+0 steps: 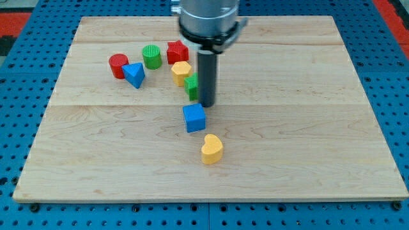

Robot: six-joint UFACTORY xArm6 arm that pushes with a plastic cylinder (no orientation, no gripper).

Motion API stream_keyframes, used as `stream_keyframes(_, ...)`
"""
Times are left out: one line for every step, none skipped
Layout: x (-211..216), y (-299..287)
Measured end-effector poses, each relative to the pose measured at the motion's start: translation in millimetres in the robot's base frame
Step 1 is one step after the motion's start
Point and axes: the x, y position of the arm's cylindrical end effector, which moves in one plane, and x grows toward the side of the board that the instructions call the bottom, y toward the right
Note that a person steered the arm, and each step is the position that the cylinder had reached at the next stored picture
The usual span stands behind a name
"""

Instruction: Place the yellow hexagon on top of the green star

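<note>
The yellow hexagon (181, 72) lies on the wooden board (307, 128) just above and to the left of the green star (191, 85), touching it. The star is partly hidden behind my rod. My tip (206, 105) sits just right of the green star and just above the blue cube (194, 118).
A red block (177, 51) sits above the hexagon. A green cylinder (151, 57), a red cylinder (118, 66) and a blue triangle (134, 75) lie to the left. A yellow heart (211, 149) lies below the blue cube.
</note>
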Motion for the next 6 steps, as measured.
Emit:
stream_keyframes(6.3,-64.5)
stream_keyframes(-20.5,-81.1)
stream_keyframes(-54.5,-47.3)
stream_keyframes(-79.9,-23.5)
stream_keyframes(-86.6,-36.7)
stream_keyframes(-27.8,-60.9)
